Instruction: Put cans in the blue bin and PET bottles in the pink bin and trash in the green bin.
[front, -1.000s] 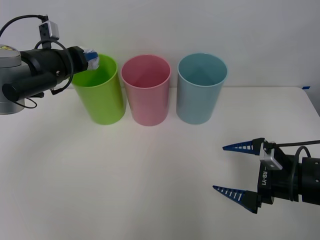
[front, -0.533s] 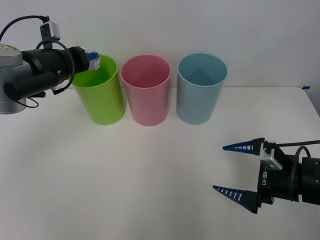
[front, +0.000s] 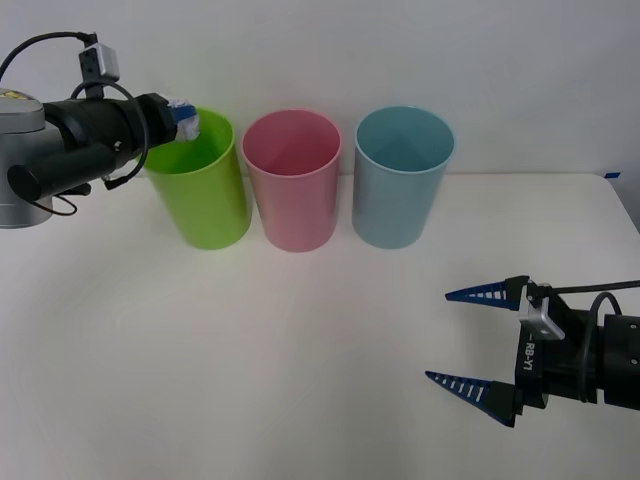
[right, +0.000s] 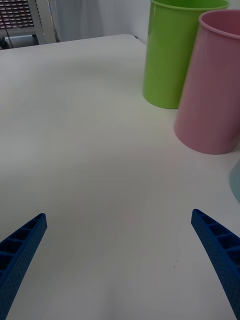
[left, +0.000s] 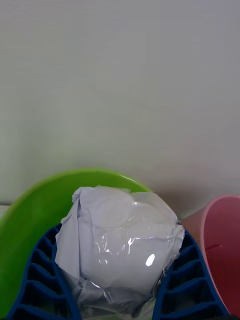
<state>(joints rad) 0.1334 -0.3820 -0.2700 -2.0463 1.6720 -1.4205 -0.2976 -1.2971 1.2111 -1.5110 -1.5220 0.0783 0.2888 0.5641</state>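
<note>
My left gripper hangs just above the near-left rim of the green bin, shut on the trash, a whitish crinkled wad of wrap held between the blue fingers. The green bin's rim curves right under the wad. The pink bin stands in the middle of the row and the blue bin at its right end. My right gripper rests open low over the table at the front right, nothing between its fingers.
The three bins stand in a row along the back of the white table, close to the wall. The table's right edge lies beyond the blue bin. In the right wrist view the green bin and pink bin stand ahead.
</note>
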